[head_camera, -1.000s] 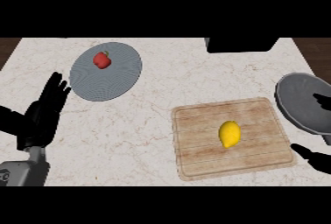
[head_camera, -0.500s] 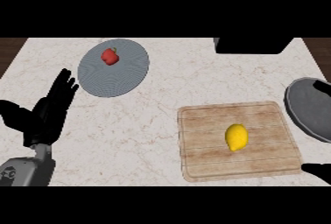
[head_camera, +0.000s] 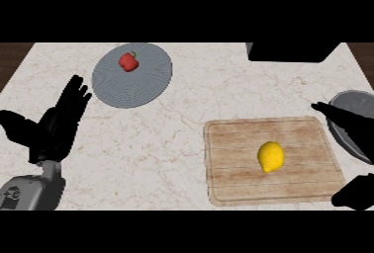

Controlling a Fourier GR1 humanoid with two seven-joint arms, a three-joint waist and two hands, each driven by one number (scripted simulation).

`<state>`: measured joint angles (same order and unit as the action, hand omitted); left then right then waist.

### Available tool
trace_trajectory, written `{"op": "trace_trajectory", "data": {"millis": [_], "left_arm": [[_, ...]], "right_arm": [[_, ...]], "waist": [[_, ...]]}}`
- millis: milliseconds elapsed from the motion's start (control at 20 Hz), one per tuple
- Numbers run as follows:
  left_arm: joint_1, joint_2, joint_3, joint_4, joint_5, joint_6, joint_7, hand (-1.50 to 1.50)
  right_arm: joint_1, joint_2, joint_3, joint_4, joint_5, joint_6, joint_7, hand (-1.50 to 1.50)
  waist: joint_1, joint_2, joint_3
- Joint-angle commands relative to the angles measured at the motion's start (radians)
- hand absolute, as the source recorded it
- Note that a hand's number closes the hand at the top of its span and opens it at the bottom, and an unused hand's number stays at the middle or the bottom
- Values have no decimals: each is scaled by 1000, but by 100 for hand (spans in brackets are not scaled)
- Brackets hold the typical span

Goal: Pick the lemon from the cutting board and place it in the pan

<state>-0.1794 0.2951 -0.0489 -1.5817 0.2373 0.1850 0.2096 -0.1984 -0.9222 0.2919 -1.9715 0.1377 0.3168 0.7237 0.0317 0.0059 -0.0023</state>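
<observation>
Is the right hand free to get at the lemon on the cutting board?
Probably yes. The right hand shows at the view's right edge, just past the cutting board, and the lemon lies alone on the bare wood, so nothing seems to block the way.

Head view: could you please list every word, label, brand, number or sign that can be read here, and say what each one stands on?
No readable text anywhere.
Left forearm: a small dark mark on its grey casing, too blurred to read.
Lemon, cutting board, pan, plate, red pepper and dark box: no markings.
</observation>
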Motion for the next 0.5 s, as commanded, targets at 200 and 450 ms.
{"op": "trace_trajectory", "data": {"millis": [200,450], "left_arm": [[-15,5,33,1,-17,5,26,0],[23,-29,12,11,-24,-11,-10,0]], "right_arm": [[-197,157,149,15,-64,222,279,-150],[-167,123,213,14,71,262,272,-150]], "waist": [[-19,-5,1],[-24,-7,1]]}}
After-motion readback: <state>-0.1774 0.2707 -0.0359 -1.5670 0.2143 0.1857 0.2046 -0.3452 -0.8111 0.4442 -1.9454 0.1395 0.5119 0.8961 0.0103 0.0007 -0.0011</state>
